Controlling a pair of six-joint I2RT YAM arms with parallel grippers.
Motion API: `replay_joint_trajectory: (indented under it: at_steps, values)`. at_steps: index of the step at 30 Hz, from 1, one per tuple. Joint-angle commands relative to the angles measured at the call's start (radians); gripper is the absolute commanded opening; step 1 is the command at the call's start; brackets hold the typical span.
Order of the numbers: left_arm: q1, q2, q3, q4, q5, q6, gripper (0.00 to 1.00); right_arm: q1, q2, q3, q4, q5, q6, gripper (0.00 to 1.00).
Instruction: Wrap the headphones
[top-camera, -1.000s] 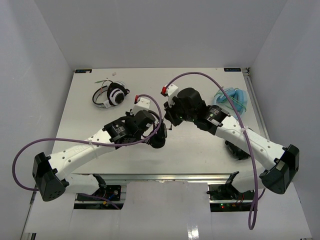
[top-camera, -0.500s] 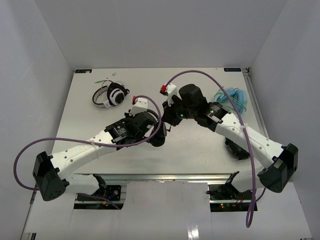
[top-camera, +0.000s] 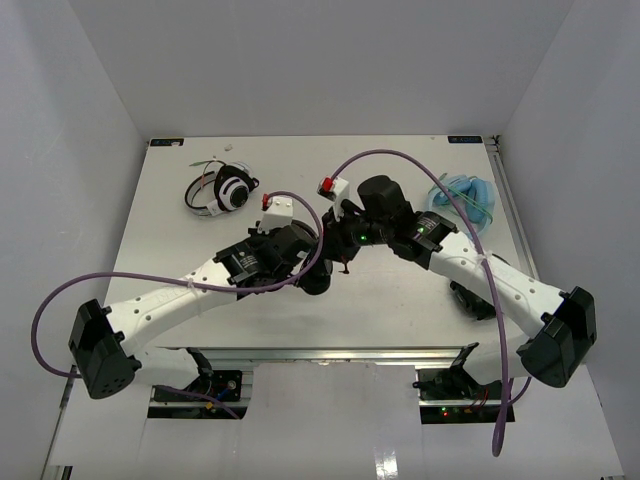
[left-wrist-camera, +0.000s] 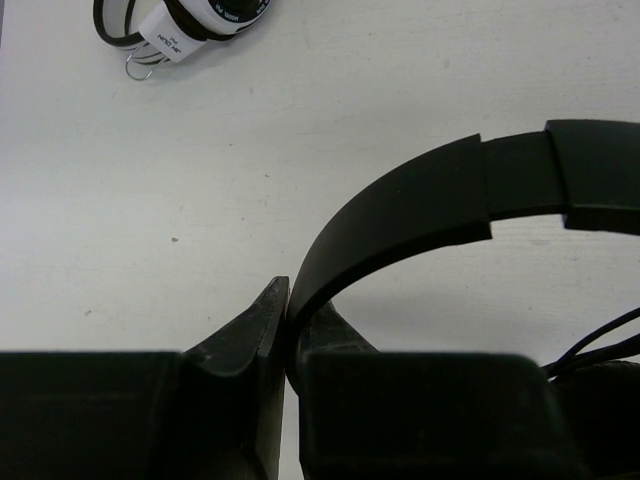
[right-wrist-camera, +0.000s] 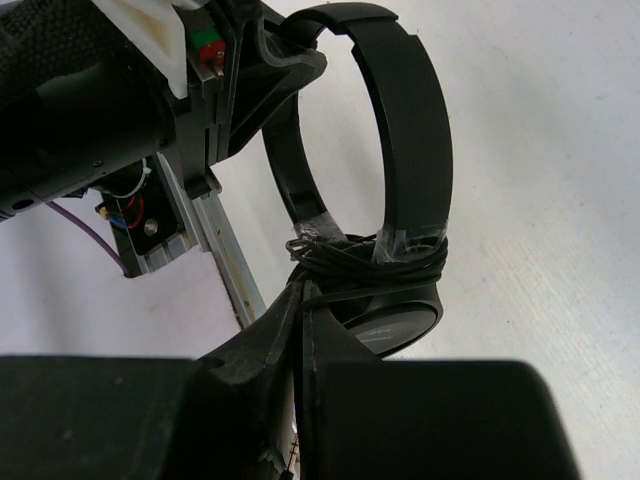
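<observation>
The headphones (left-wrist-camera: 420, 200) are black, and their headband arches up and to the right out of my left gripper (left-wrist-camera: 288, 300), which is shut partway along the band. In the right wrist view the headband (right-wrist-camera: 410, 110) loops upward, and the thin black cable (right-wrist-camera: 370, 262) is wound in several turns around its two stems above an earcup (right-wrist-camera: 395, 320). My right gripper (right-wrist-camera: 303, 292) is shut on a strand of that cable beside the coil. From above, the left gripper (top-camera: 322, 262) and right gripper (top-camera: 340, 240) meet at mid-table, with an earcup (top-camera: 316, 284) below them.
A white-and-black pair of headphones (top-camera: 225, 190) lies at the back left, also visible as the white-and-black pair (left-wrist-camera: 180, 25). A blue bundle (top-camera: 465, 195) sits at the back right. Another dark object (top-camera: 470, 300) lies partly under my right arm.
My right wrist has shifted slightly left and nearer, toward the left gripper. The left wrist has edged a little left. Both grips are unchanged.
</observation>
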Motion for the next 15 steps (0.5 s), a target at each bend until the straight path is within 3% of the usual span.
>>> replay_joint_trajectory:
  at_steps: [1, 8, 15]
  values:
    - [0.001, 0.029, 0.043, -0.097, -0.031, -0.138, 0.00, 0.048, -0.058, -0.006, 0.104, -0.004, 0.064, 0.08]
    - [0.001, 0.074, 0.122, -0.265, -0.033, -0.339, 0.00, 0.116, -0.077, -0.029, 0.092, 0.203, 0.118, 0.08]
    - [0.001, -0.050, 0.090, -0.135, 0.106, -0.367, 0.00, 0.205, -0.078, -0.087, 0.129, 0.391, 0.187, 0.08]
